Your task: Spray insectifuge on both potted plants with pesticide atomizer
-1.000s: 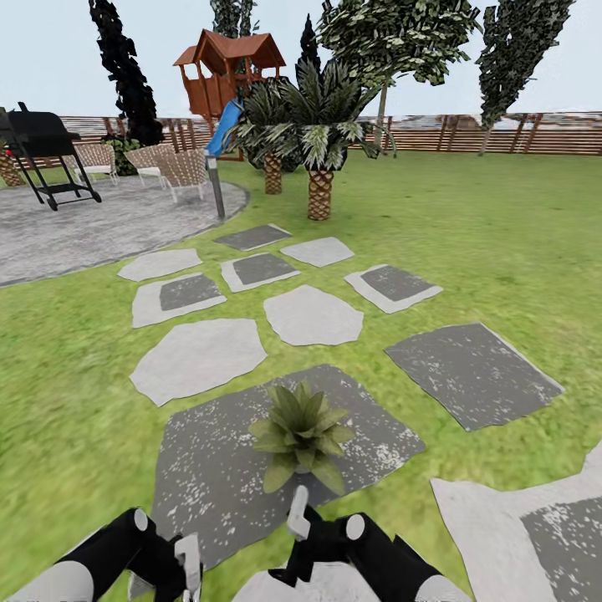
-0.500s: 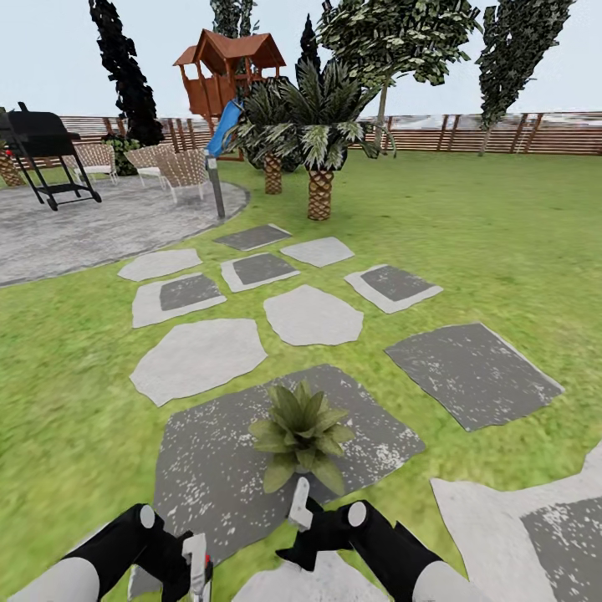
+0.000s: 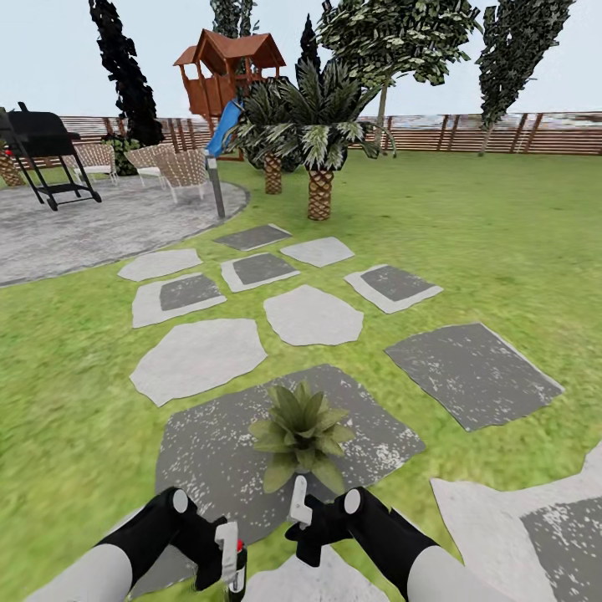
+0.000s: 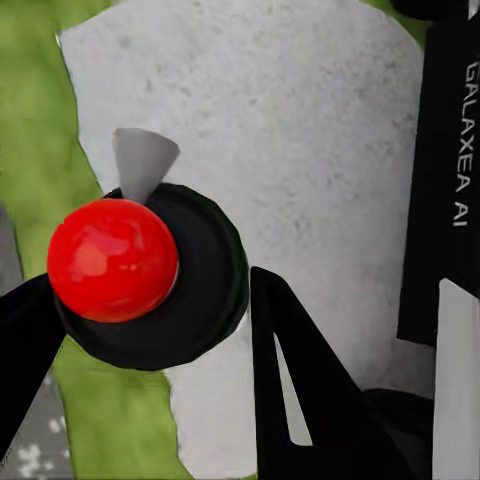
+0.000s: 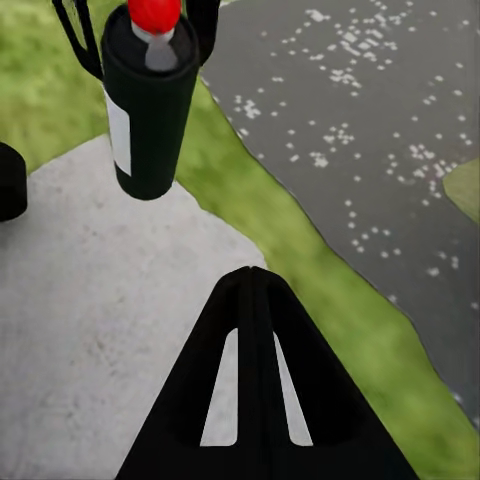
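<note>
The pesticide atomizer (image 3: 239, 573) is a dark bottle with a red cap and a pale grey nozzle. My left gripper (image 3: 227, 558) is shut on it at the bottom of the head view, over a pale stepping stone (image 3: 288, 585). In the left wrist view the atomizer (image 4: 150, 265) sits between the black fingers (image 4: 295, 380). The right wrist view shows the atomizer (image 5: 148, 100) held upright. One potted plant (image 3: 299, 435) stands on a dark speckled stone (image 3: 209, 451) just ahead. My right gripper (image 3: 298, 503) is shut and empty, close to the plant's near leaves; its closed fingers (image 5: 250, 380) point at the grass.
Grey and white stepping stones (image 3: 311, 316) lead across the lawn toward two palms (image 3: 319, 159). A paved patio (image 3: 84, 226) with a black grill (image 3: 46, 155) and chairs lies far left. A wooden fence (image 3: 502, 134) and a playhouse (image 3: 224, 71) close the back.
My left arm has swung forward and to the right, bringing the atomizer into the head view. The right arm has eased slightly forward. The plant has not moved.
</note>
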Robot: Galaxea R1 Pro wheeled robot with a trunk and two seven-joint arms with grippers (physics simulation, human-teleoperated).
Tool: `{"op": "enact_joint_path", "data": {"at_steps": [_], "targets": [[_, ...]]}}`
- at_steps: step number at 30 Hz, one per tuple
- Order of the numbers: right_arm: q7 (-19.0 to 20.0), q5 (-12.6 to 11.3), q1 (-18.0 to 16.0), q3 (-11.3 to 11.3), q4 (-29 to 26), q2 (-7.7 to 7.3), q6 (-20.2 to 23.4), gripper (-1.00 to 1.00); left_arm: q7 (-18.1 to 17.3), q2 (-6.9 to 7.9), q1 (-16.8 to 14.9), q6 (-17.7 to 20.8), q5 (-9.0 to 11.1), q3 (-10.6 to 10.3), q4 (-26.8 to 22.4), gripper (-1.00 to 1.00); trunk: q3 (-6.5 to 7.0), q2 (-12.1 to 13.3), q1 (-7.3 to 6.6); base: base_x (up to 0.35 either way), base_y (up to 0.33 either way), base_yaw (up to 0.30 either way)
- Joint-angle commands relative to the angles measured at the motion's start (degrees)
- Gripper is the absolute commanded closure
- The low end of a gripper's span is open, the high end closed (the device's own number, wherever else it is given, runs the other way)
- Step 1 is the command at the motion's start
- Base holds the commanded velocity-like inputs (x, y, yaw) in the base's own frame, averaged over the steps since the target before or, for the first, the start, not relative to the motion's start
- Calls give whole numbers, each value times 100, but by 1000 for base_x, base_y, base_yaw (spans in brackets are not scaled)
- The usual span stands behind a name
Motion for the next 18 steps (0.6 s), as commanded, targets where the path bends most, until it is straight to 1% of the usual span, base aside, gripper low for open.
{"op": "enact_joint_path", "data": {"at_steps": [1,3,6,13,18], "targets": [[17,38,-2,1,-6,0,10,100,-7,-61,-8,-37,-32,-14,-20,100,-5,-2,-1,0,0,0],[16,39,-2,1,-4,0,10,100,-2,-164,-11,-30,-36,-14,-41,100,-5,-2,-1,0,0,0],[19,33,-2,1,-8,0,10,100,7,-262,-22,-9,-38,-13,-114,100,-5,-2,-1,0,0,0],[19,32,-2,1,-20,0,10,100,157,-298,-30,16,-39,-6,-131,100,-5,-2,-1,0,0,0],[19,31,-2,1,-27,6,10,100,588,-331,-23,17,-45,-4,-120,100,-5,-2,-1,0,0,0]]}}
